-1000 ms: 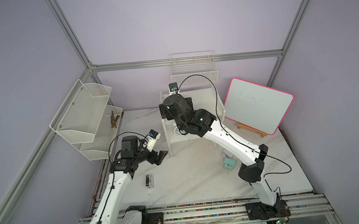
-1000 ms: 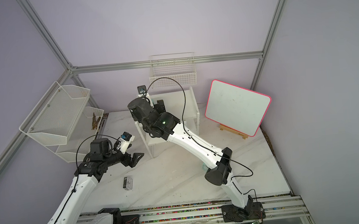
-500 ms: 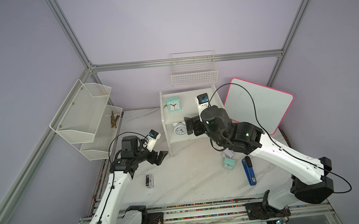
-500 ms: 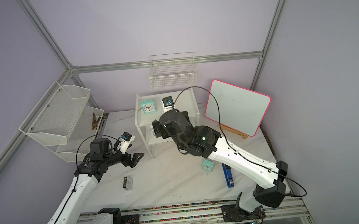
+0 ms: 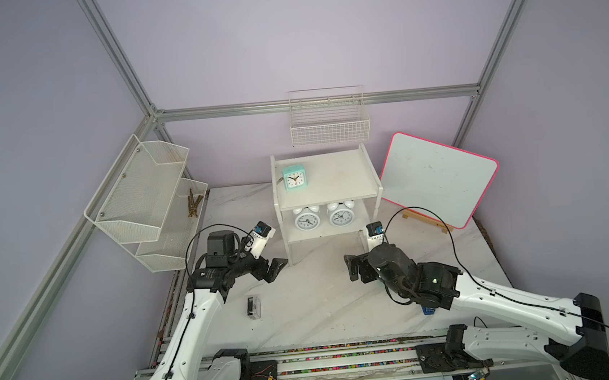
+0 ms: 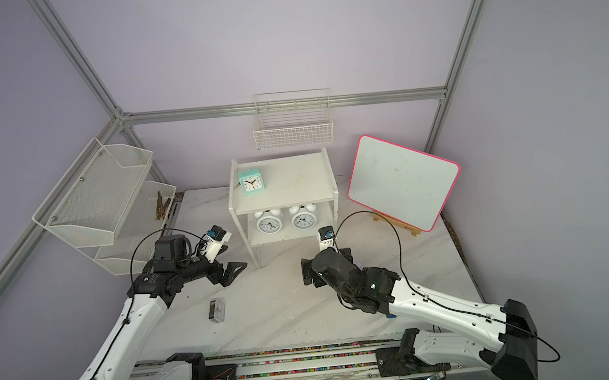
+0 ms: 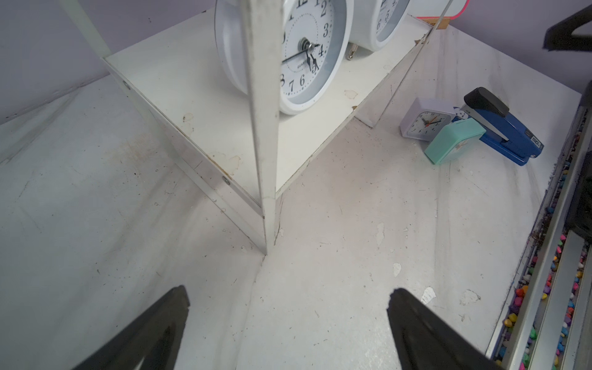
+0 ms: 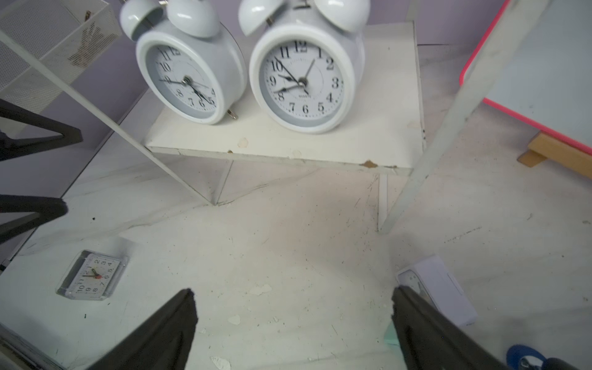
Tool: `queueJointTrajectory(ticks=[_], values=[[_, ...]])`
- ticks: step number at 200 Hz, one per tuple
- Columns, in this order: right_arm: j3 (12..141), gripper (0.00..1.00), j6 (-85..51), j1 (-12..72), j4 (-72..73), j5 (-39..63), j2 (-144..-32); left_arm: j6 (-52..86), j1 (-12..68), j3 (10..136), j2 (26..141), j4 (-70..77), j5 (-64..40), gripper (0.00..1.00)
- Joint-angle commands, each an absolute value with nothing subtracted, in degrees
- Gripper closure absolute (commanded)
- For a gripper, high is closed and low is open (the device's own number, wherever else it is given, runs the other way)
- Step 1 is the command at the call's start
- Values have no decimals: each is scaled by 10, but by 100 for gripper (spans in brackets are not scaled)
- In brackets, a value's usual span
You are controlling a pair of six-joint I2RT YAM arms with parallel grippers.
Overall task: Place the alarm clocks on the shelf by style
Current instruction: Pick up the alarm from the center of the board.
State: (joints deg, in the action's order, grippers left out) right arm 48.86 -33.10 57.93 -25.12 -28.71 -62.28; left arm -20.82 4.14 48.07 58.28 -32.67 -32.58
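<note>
Right wrist view: right gripper, jaws wide and empty, has only its right jaw tip in line with the lilac-white clock near the shelf.

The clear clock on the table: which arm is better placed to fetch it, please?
Left: the clear clock lies close by the open left gripper; the right gripper is farther off.

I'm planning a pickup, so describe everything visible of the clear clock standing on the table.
The clear clock is small and square, with a see-through plastic-looking case, a white dial, black numerals, dark hands and one red hand. It seems to stand on its edge, dial facing sideways toward the right arm, on the table, in front of the shelf toward the left arm's side. Only the table touches it.
</note>
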Motion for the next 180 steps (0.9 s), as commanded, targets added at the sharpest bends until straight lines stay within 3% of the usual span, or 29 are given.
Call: queueJointTrajectory(ticks=[1, 55, 106, 180], values=[[439, 1, -407, 582, -193, -302, -616, -227, 44, 480, 585, -338, -357, 0], [363, 1, -553, 582, -171, -374, -663, -274, 71, 476, 582, -383, -417, 0], [396, 1, -710, 582, -304, -487, -748, -317, 118, 467, 581, -419, -424, 0], [393, 1, -735, 580, -292, -510, -808, -332, 143, 454, 576, -424, -427, 0]])
